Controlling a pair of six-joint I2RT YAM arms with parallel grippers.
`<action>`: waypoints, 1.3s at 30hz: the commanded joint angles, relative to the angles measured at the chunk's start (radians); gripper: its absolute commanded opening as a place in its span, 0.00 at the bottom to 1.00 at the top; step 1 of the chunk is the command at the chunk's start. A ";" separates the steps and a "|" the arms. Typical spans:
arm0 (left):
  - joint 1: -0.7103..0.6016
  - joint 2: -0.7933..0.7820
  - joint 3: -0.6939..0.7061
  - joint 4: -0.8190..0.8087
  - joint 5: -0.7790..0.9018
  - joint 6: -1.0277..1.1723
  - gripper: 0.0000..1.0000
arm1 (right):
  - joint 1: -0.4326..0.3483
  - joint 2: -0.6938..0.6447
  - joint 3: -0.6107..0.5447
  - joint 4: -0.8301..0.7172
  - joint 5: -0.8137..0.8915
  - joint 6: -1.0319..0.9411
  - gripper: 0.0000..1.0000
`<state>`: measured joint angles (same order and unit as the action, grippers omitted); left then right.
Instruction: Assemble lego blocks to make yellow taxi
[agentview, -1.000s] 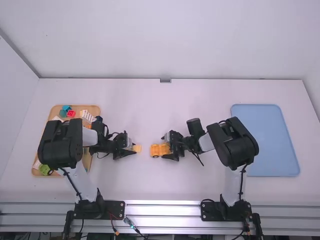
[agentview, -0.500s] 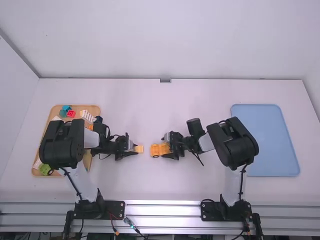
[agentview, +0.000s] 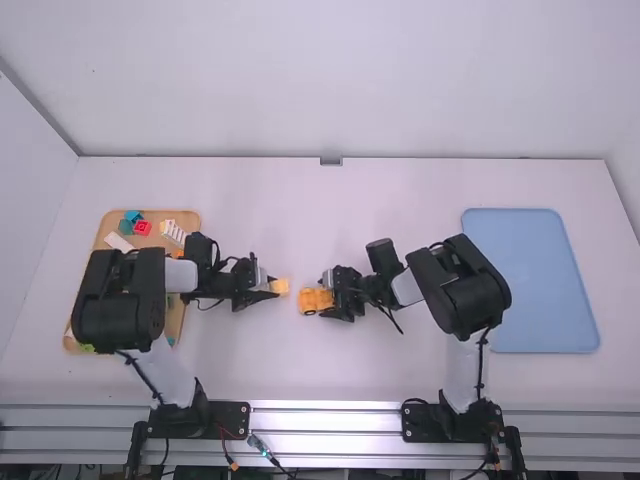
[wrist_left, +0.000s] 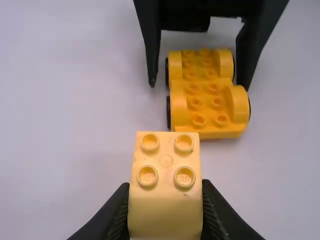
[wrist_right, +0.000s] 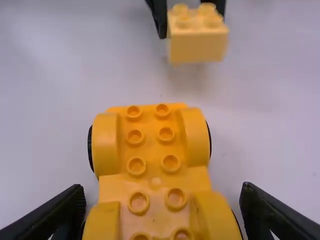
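left tool (agentview: 275, 287) pinching a pale yellow block (agentview: 282, 286), moved slightly right, nearer the yellow wheeled base (agentview: 311, 300) on the white desk (agentview: 350, 200), right tool (agentview: 325, 297) spread around that base, both shifted slightly left

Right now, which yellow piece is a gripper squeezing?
The pale block with four studs, in the left gripper. The wheeled base is deeper yellow, the right gripper open around it.

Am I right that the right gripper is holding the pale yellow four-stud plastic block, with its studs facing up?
Not quite: the left gripper holds the pale yellow block, studs facing up, as the left wrist view shows.
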<state>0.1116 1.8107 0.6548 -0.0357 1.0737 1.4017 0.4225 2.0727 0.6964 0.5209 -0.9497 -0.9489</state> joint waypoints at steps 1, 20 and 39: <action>-0.028 -0.048 -0.037 0.012 0.010 -0.059 0.02 | -0.003 0.016 0.014 -0.002 -0.003 -0.002 0.79; -0.243 -0.072 -0.061 0.315 -0.204 -0.451 0.02 | -0.006 0.016 0.054 -0.031 0.114 0.089 0.41; -0.243 0.027 0.025 0.231 -0.122 -0.312 0.02 | -0.031 0.016 0.044 -0.031 0.065 0.069 0.41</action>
<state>-0.1265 1.8252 0.6704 0.1967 0.9199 1.0740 0.3927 2.0731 0.7418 0.4942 -0.8757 -0.8742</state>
